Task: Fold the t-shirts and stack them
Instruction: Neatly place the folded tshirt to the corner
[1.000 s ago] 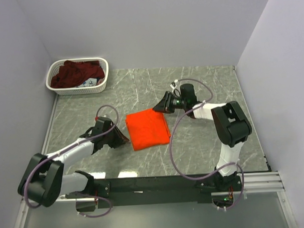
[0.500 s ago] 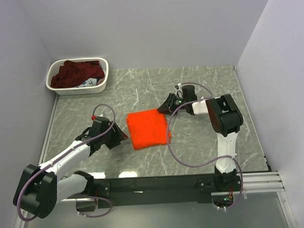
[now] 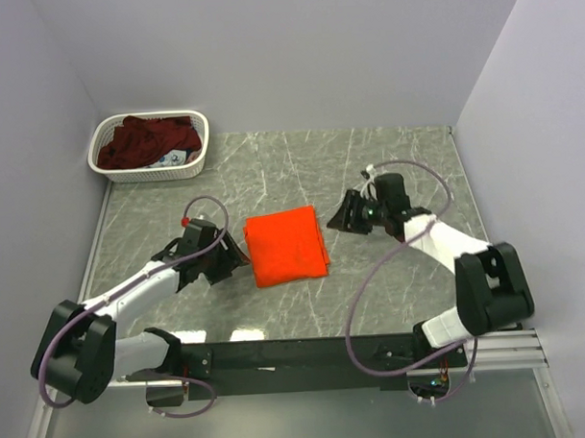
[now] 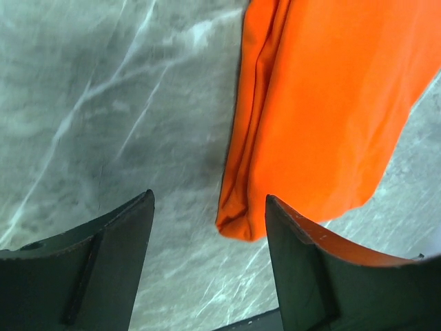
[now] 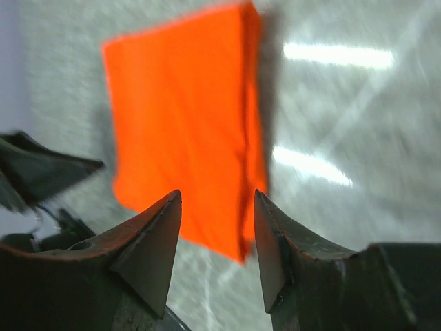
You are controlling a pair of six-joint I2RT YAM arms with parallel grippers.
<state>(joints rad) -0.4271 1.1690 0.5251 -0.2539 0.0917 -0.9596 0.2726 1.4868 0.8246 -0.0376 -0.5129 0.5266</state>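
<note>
A bright orange t-shirt (image 3: 286,245) lies folded into a flat rectangle in the middle of the table. My left gripper (image 3: 234,262) sits low just off its left edge, open and empty. In the left wrist view the orange t-shirt (image 4: 324,103) has its folded corner just ahead of the left gripper (image 4: 209,200). My right gripper (image 3: 342,217) hovers to the right of the shirt, apart from it, open with nothing held. The right wrist view looks past the right gripper (image 5: 217,194) at the orange t-shirt (image 5: 179,117). A dark maroon t-shirt (image 3: 141,143) lies crumpled in the basket.
The white lattice basket (image 3: 180,168) stands at the table's back left corner against the wall. Grey walls close in the table on the left, back and right. The left gripper's fingers (image 5: 41,169) show at the left of the right wrist view.
My right gripper has let go of the shirt's back right corner, opened, and pulled away to the right. My left gripper has opened beside the shirt's left edge.
</note>
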